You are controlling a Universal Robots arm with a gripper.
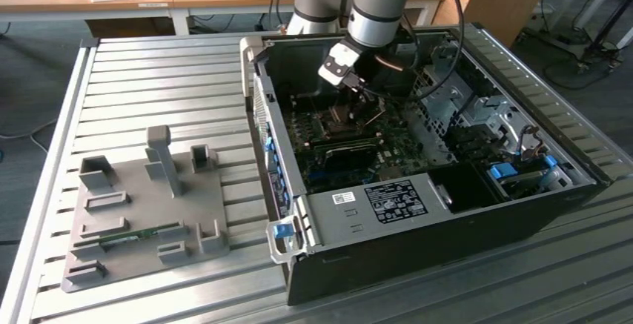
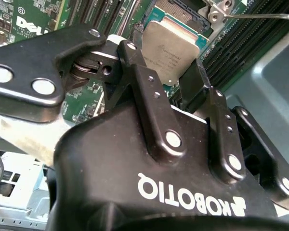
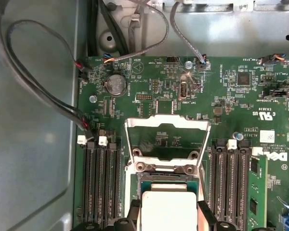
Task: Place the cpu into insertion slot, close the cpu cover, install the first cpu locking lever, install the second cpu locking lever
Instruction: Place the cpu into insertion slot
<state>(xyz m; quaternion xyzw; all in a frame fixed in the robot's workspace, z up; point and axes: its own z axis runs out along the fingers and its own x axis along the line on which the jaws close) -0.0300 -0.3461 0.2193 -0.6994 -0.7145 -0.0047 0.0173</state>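
Observation:
My gripper (image 1: 346,110) reaches down into the open computer case over the motherboard (image 1: 342,146). In both wrist views it is shut on the cpu (image 3: 167,211), a square chip with a silvery top (image 2: 169,44), with one black finger (image 3: 133,214) on each of two opposite sides. The chip hangs just over the insertion slot (image 3: 167,179), tilted slightly against the board. The cpu cover (image 3: 166,123), a thin metal frame with a square window, stands swung open beyond the slot. A thin metal lever rod (image 2: 260,16) lies beside the socket.
Black memory slots (image 3: 100,187) flank the socket on both sides. Cables (image 3: 48,96) loop along the case floor. The case (image 1: 425,250) rests on a slatted metal table; a grey fixture plate (image 1: 138,213) with a green memory stick lies at the exterior view's left.

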